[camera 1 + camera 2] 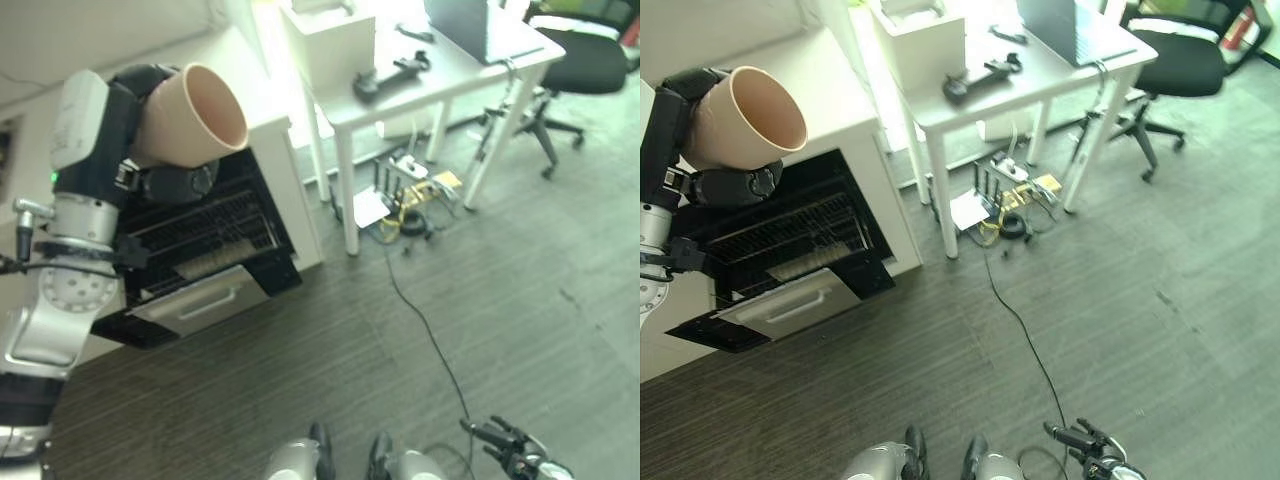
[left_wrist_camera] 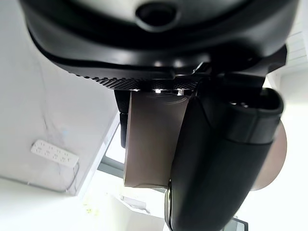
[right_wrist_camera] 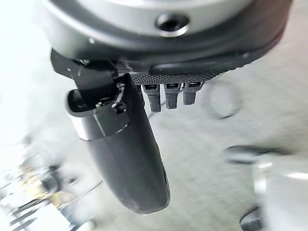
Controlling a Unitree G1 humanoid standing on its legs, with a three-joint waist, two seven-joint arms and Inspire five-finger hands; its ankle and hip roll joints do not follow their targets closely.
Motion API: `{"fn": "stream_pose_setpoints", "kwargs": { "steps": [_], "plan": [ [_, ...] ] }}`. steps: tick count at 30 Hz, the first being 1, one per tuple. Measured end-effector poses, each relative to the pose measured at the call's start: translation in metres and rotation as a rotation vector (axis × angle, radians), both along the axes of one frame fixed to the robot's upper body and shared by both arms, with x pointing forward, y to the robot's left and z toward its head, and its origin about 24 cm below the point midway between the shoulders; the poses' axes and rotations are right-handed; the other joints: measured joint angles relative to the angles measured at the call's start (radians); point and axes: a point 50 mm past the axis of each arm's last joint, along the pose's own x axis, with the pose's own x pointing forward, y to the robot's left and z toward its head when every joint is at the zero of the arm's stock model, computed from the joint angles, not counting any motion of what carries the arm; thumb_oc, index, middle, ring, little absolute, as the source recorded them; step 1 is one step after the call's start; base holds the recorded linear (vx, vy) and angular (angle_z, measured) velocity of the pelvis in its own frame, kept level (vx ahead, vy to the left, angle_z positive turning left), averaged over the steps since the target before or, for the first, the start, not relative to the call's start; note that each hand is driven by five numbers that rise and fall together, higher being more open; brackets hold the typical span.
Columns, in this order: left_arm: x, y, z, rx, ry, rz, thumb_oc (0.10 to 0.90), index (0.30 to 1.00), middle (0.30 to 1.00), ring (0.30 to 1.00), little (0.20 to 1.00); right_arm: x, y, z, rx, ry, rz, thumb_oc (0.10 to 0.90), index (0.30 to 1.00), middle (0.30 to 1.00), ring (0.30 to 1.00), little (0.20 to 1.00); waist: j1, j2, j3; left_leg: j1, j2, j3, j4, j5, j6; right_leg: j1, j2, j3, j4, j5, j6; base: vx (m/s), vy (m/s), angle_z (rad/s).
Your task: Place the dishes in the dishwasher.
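My left hand (image 1: pixel 176 182) is shut on a beige cup (image 1: pixel 195 115), held on its side with the mouth toward the room. It hangs above the open dishwasher (image 1: pixel 215 235), whose dark wire rack is inside behind the lowered door (image 1: pixel 195 305). In the left wrist view the cup (image 2: pixel 154 139) lies against the palm with the thumb (image 2: pixel 216 163) curled over it. My right hand (image 1: pixel 512 448) hangs low by the floor with relaxed fingers and holds nothing; the right wrist view shows its thumb (image 3: pixel 127 154) over the dark wood floor.
A white counter (image 1: pixel 790 70) tops the dishwasher. To the right stands a white table (image 1: pixel 440 80) with a laptop (image 1: pixel 470 25). A black office chair (image 1: pixel 590 60) is beyond it. Power strips and cables (image 1: pixel 410 195) lie under the table, and one cable (image 1: pixel 425 330) trails across the floor.
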Motion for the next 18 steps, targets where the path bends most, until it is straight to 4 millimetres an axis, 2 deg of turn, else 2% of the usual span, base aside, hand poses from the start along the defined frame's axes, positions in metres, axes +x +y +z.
{"fn": "stream_pose_setpoints", "kwargs": {
  "steps": [1,2,4,5,6,7,9,10,13,14,15,16,17,18],
  "plan": [
    [-0.002,-0.003,-0.001,-0.014,-0.016,-0.012,0.400,0.300,0.300,0.300,0.300,-0.001,0.001,-0.001,0.000,0.008,0.002,0.800,0.900,0.900,0.900,0.900,0.014,0.012,-0.008,-0.034,0.009,-0.001,0.019,0.002,-0.009,0.010,0.000,-0.003,0.012,-0.012,-0.002,0.02,0.188,0.19],
    [-0.002,-0.005,-0.007,-0.041,-0.014,-0.019,0.400,0.300,0.300,0.300,0.300,-0.001,0.005,-0.003,0.008,0.013,0.006,0.800,0.900,0.900,0.900,0.900,0.029,0.007,-0.010,-0.045,0.013,-0.001,0.023,0.000,-0.007,0.022,-0.006,-0.007,0.015,-0.027,0.006,0.04,0.227,-0.14],
    [-0.005,-0.012,-0.027,-0.093,0.015,-0.037,0.400,0.300,0.300,0.300,0.300,-0.002,0.018,-0.009,0.045,0.031,0.024,0.800,0.900,0.900,0.900,0.900,0.030,0.016,-0.018,-0.044,0.023,0.005,0.056,0.014,0.015,0.059,-0.019,-0.018,0.020,-0.066,0.048,0.03,0.228,0.00],
    [-0.006,-0.019,-0.036,-0.070,0.038,-0.050,0.400,0.300,0.300,0.300,0.300,-0.010,0.028,-0.015,0.072,0.060,0.023,0.800,0.900,0.900,0.900,0.900,0.015,0.026,-0.029,0.002,-0.005,-0.028,0.011,0.006,0.086,0.056,-0.028,-0.001,0.102,-0.102,0.065,0.02,0.228,0.54],
    [-0.005,-0.019,-0.038,-0.057,0.044,-0.045,0.400,0.300,0.300,0.300,0.300,-0.017,0.033,-0.019,0.087,0.084,0.019,0.800,0.900,0.900,0.900,0.900,0.000,0.018,-0.030,0.019,-0.024,-0.044,-0.022,0.009,0.094,0.034,-0.050,0.002,0.162,-0.101,0.065,0.03,0.224,0.72],
    [-0.004,-0.017,-0.038,-0.046,0.054,-0.024,0.400,0.300,0.300,0.300,0.300,-0.022,0.039,-0.022,0.104,0.107,0.018,0.800,0.900,0.900,0.900,0.900,-0.002,0.011,-0.029,0.056,-0.051,-0.080,-0.073,-0.006,0.094,-0.016,-0.089,0.034,0.243,-0.145,0.069,0.08,0.157,0.62],
    [-0.002,-0.011,-0.041,-0.049,0.073,0.025,0.400,0.300,0.300,0.300,0.300,-0.026,0.044,-0.025,0.117,0.123,0.022,0.800,0.900,0.900,0.900,0.900,0.007,-0.004,-0.030,0.091,-0.085,-0.089,-0.091,-0.023,0.106,-0.047,-0.118,0.081,0.202,-0.171,0.082,0.11,0.200,0.42],
    [-0.002,-0.005,-0.038,-0.007,0.067,0.080,0.400,0.300,0.300,0.300,0.300,-0.023,0.045,-0.024,0.119,0.111,0.026,0.800,0.900,0.900,0.900,0.900,0.024,-0.006,-0.029,0.107,-0.102,-0.096,-0.083,-0.046,0.108,-0.093,-0.138,0.092,0.160,-0.144,0.082,0.14,0.231,0.32],
    [-0.003,0.000,-0.031,0.110,0.053,0.129,0.400,0.300,0.300,0.300,0.300,-0.021,0.049,-0.025,0.122,0.109,0.045,0.800,0.900,0.900,0.900,0.900,0.041,-0.024,-0.036,0.103,-0.115,-0.112,-0.016,-0.118,0.099,-0.084,-0.139,0.094,0.088,-0.051,0.062,0.13,0.188,0.29],
    [-0.003,0.001,-0.028,0.125,0.047,0.135,0.400,0.300,0.300,0.300,0.300,-0.020,0.051,-0.025,0.124,0.104,0.049,0.800,0.900,0.900,0.900,0.900,0.052,-0.025,-0.039,0.094,-0.111,-0.113,0.016,-0.143,0.103,-0.070,-0.135,0.092,0.063,-0.022,0.069,0.12,0.200,0.19],
    [-0.004,0.003,-0.022,0.152,0.038,0.146,0.400,0.300,0.300,0.300,0.300,-0.013,0.056,-0.024,0.130,0.078,0.072,0.800,0.900,0.900,0.900,0.900,0.058,-0.022,-0.040,0.057,-0.087,-0.113,0.107,-0.204,0.109,-0.045,-0.120,0.075,0.029,0.016,0.090,0.13,0.131,0.07],
    [-0.001,0.003,-0.022,0.151,0.041,0.146,0.400,0.300,0.300,0.300,0.300,-0.007,0.058,-0.023,0.130,0.057,0.089,0.800,0.900,0.900,0.900,0.900,0.054,-0.020,-0.040,0.045,-0.081,-0.119,0.142,-0.231,0.118,-0.078,-0.134,0.077,0.114,0.024,0.096,0.14,0.048,0.12],
    [0.003,0.001,-0.023,0.154,0.051,0.138,0.400,0.300,0.300,0.300,0.300,-0.006,0.057,-0.022,0.128,0.049,0.091,0.800,0.900,0.900,0.900,0.900,0.045,-0.015,-0.040,0.051,-0.087,-0.142,0.138,-0.227,0.111,-0.110,-0.140,0.090,0.167,0.013,0.086,0.13,-0.061,0.23],
    [0.004,-0.002,-0.023,0.157,0.054,0.130,0.400,0.300,0.300,0.300,0.300,-0.004,0.057,-0.021,0.126,0.039,0.094,0.800,0.900,0.900,0.900,0.900,0.034,-0.012,-0.040,0.057,-0.091,-0.158,0.126,-0.225,0.107,-0.122,-0.137,0.107,0.162,0.003,0.079,0.13,-0.120,0.43]
  ]
}}
